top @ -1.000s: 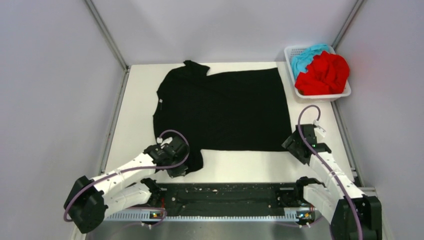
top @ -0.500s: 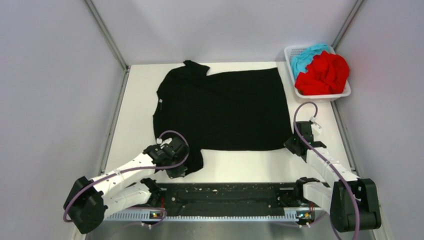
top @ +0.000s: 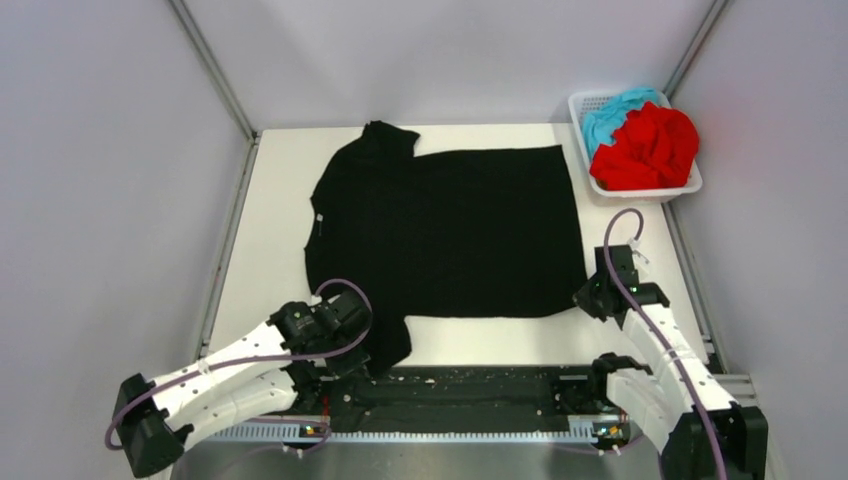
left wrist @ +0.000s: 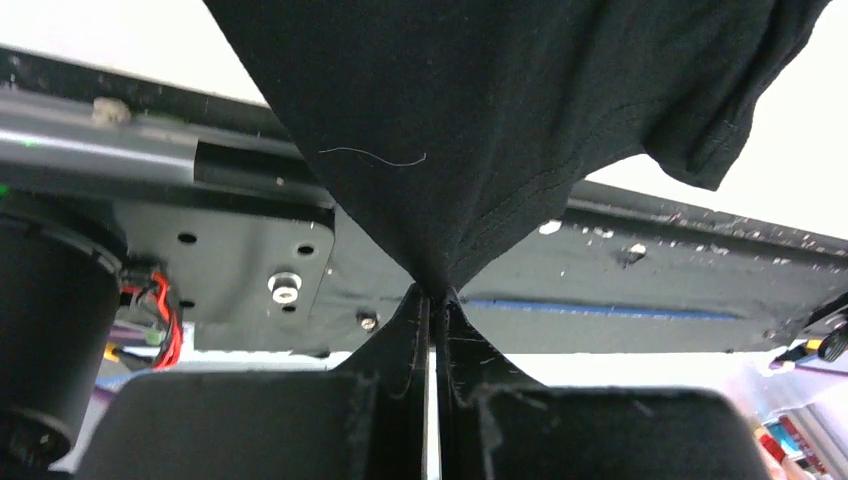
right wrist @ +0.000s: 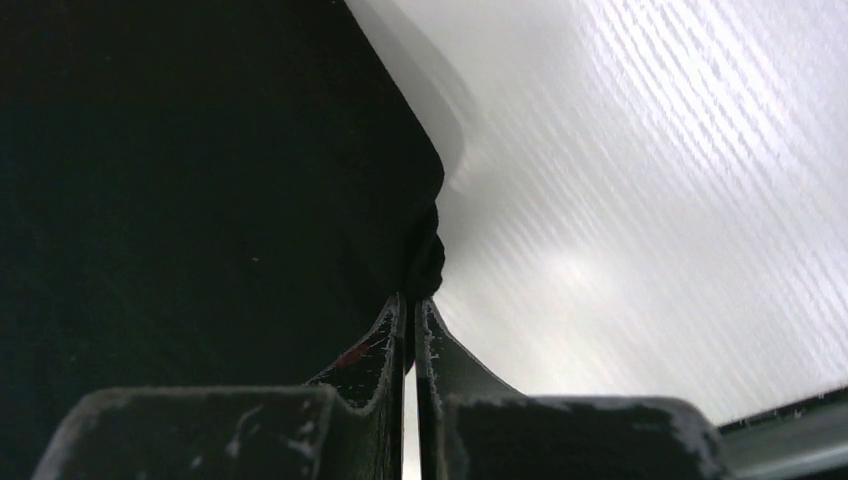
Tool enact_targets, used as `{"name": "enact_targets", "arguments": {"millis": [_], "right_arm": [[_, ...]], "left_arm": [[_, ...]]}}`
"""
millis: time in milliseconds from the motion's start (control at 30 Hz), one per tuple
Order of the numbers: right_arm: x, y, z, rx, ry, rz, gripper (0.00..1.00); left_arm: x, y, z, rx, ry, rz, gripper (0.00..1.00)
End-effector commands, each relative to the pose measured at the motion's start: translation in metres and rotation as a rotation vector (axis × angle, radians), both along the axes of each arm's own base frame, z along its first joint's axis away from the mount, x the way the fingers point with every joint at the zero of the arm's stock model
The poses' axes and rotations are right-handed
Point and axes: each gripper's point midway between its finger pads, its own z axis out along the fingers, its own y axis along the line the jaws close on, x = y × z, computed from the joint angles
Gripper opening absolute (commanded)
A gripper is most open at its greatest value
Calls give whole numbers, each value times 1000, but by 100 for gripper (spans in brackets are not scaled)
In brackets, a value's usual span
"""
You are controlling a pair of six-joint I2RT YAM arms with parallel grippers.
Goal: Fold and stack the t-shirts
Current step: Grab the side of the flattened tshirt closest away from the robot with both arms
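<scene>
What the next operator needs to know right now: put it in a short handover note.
Left gripper: shut on the black t-shirt, pinching cloth at the near-left sleeve.
Right gripper: shut on the same shirt's near-right corner.
Things: the black t-shirt lies spread out on the table. The red t-shirt and the teal-blue t-shirt sit bunched in the white basket at the far right.
Done: shirt laid out, both near ends gripped. No fold shows yet.
Left: fold the black shirt, then fold the other two and stack all three.
</scene>
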Motion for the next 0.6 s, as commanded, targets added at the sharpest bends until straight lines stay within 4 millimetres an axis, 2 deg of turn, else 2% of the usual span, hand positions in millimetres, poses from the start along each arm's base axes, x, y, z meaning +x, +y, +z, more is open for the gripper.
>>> {"name": "enact_targets", "arguments": {"millis": [0, 167, 233, 267, 333, 400, 567], "right_arm": [[-14, 11, 19, 82, 49, -17, 0], [-26, 3, 24, 50, 52, -40, 0], [-25, 5, 26, 57, 29, -33, 0], [-22, 5, 26, 59, 14, -32, 0], [-14, 7, 27, 62, -12, -21, 0], [-6, 11, 27, 68, -22, 20, 0], [14, 19, 29, 77, -3, 98, 0]], "left_arm": [[-13, -2, 21, 4, 34, 51, 0], [-19, -22, 42, -50, 20, -5, 0], [-13, -30, 43, -65, -19, -51, 0], [-5, -35, 42, -78, -56, -59, 0], [23, -56, 50, -143, -198, -67, 0], [46, -65, 59, -173, -291, -78, 0], [107, -67, 84, -224, -443, -70, 0]]}}
